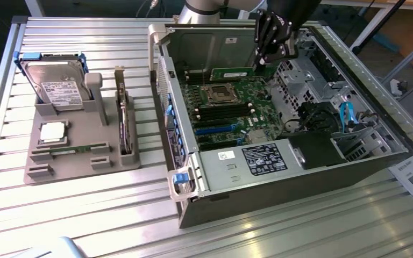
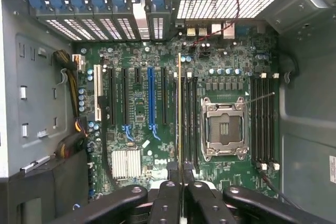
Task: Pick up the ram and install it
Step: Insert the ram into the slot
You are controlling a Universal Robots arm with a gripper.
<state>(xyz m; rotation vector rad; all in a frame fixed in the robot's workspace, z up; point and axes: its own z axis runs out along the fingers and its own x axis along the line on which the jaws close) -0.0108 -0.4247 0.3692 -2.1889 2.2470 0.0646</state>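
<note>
The gripper (image 1: 262,63) is clenching the green ram (image 1: 231,71) (edge-on to the wrist camera) above the motherboard (image 1: 228,115), upper centre of the exterior view.

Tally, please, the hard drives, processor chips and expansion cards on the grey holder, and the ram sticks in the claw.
hard drive: 1
processor chip: 1
expansion card: 1
ram stick in the claw: 1
Total: 4

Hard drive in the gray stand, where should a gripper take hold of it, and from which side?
Probably its upper edge, from above, squeezing the two flat faces: the hard drive stands on edge in the gray stand, with its lower part pocketed and its top free.
</note>
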